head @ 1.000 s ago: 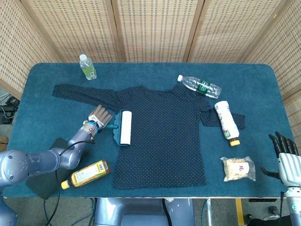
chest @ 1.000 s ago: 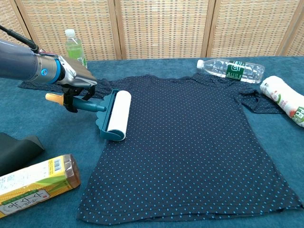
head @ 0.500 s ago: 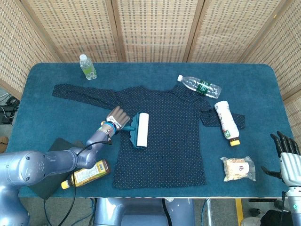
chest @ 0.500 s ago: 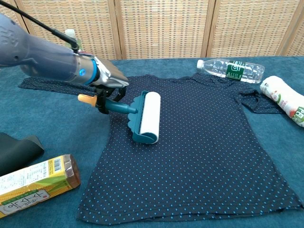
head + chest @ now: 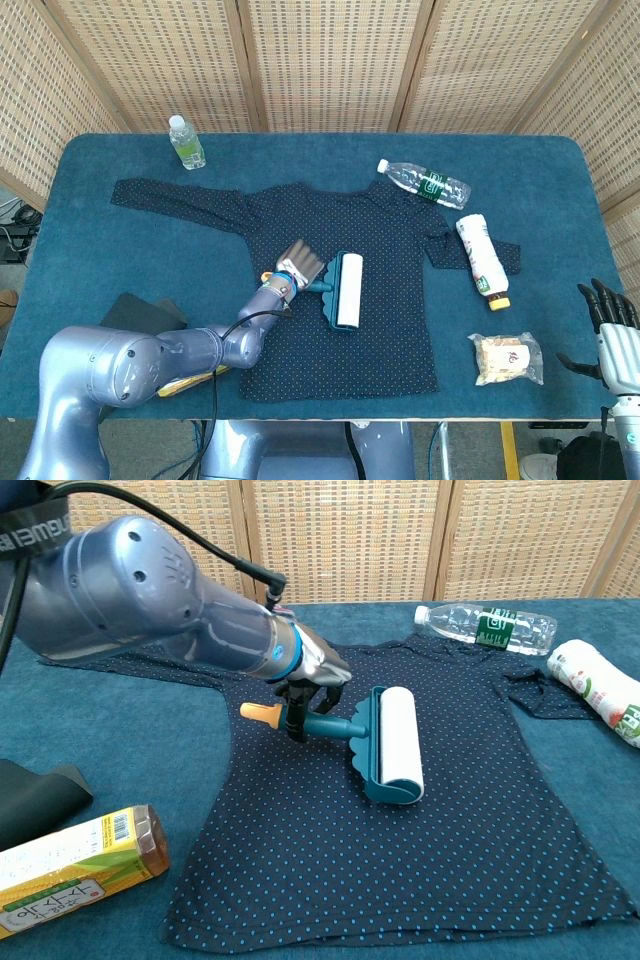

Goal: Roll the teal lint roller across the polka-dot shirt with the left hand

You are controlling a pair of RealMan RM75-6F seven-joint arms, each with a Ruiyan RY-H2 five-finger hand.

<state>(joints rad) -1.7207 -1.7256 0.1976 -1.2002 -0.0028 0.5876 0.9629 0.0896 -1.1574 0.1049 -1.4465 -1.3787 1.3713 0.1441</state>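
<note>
Left hand [image 5: 315, 675], teal lint roller [image 5: 388, 743] further across polka-dot shirt [image 5: 430, 820]

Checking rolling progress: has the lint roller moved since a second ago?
Yes. The lint roller moved rightward across the shirt, from its left edge toward the clear bottle.

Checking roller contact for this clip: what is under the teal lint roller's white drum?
The white drum of the teal lint roller, gripped by the left hand, lies on the navy polka-dot shirt mid-torso. The fabric directly beneath the drum is covered.
</note>
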